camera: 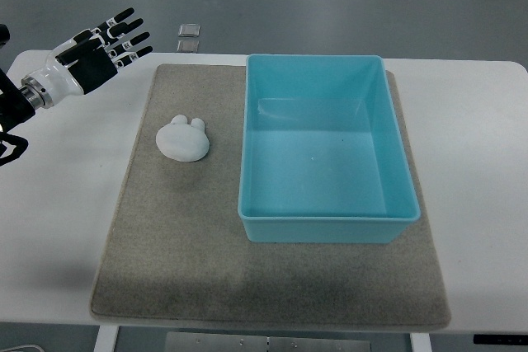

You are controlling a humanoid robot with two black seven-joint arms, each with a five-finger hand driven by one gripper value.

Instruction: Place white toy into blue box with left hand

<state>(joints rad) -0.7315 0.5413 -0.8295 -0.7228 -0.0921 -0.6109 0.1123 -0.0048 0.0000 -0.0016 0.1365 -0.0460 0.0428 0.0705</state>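
1. One arm shows: the left hand (103, 45) hovers over the table's (58, 228) far-left corner, fingers spread and holding nothing; its forearm is cut off by the picture's edge.
2. White toy (183, 138) lies on the grey mat (181, 269), left of the blue box (326, 147), not touching it.
3. Two small objects (189, 37) beyond the table are too small to identify.

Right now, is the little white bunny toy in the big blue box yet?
Not yet. Nothing looks done: the light blue plastic box is empty. The small white bunny-shaped toy lies on the grey felt mat, left of the box. The left hand hovers open above the table's far left corner, holding nothing. Reaching, grasping and dropping the toy in are all left.
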